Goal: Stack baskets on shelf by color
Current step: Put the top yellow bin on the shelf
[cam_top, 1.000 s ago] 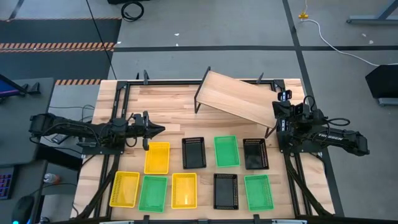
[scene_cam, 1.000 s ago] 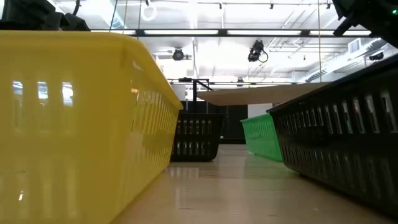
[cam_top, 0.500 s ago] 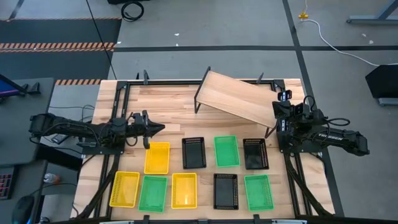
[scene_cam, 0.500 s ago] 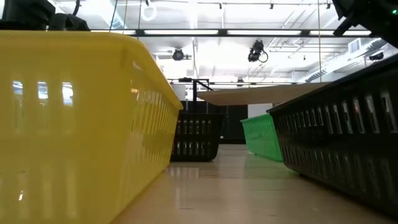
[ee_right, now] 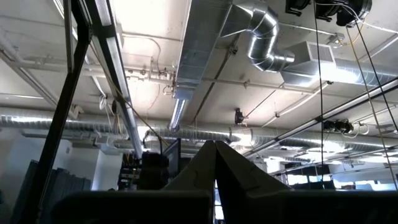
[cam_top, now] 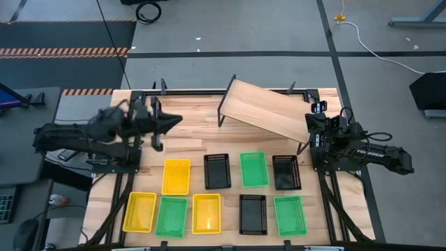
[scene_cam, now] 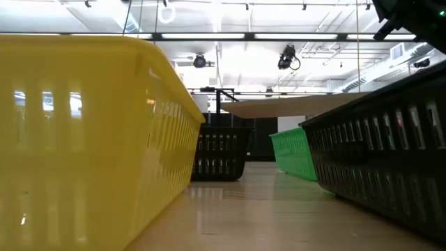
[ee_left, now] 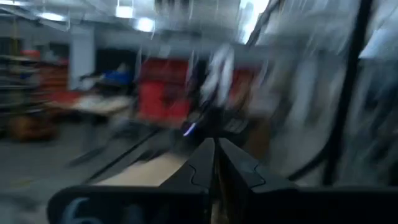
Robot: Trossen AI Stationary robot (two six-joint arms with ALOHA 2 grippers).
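Both arms are dark, nearly black, built of jointed segments with thin black cables looped along them. The right arm (cam_top: pixel 362 155), beside the shelf (cam_top: pixel 268 111), bears small white lettering (too small to read). Each wrist ends in two dark tapering fingers (ee_right: pixel 202 163).
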